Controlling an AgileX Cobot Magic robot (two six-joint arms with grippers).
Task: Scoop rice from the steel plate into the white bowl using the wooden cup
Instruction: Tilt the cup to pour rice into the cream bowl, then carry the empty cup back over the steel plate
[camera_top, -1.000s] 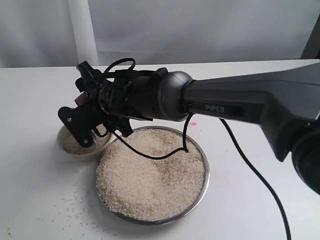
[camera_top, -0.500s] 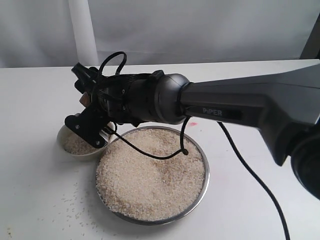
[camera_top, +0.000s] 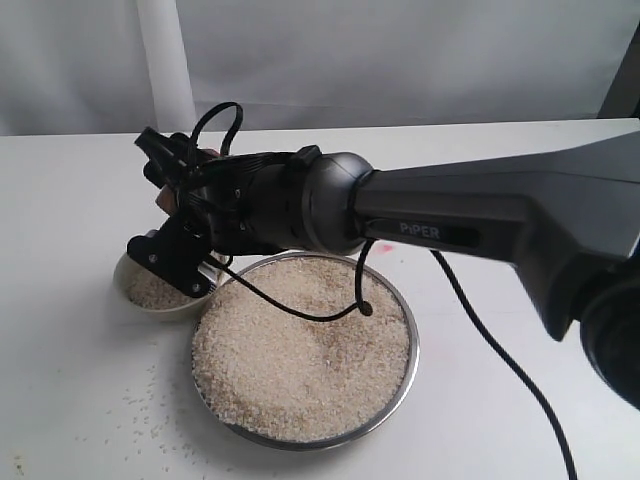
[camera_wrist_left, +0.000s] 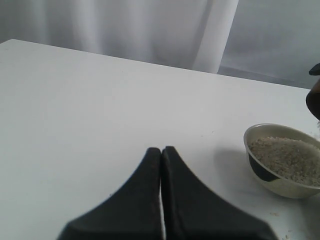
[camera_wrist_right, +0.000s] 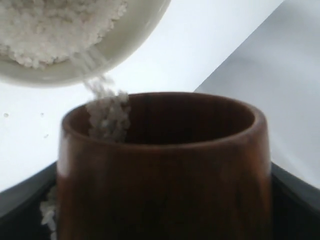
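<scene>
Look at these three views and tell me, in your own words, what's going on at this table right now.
The right gripper holds the wooden cup tipped over the white bowl, and rice is spilling from the cup's lip into the bowl, which already holds a mound of grains. Right beside the bowl, the steel plate is heaped with rice. The left gripper is shut on nothing, off to the side over the bare table.
</scene>
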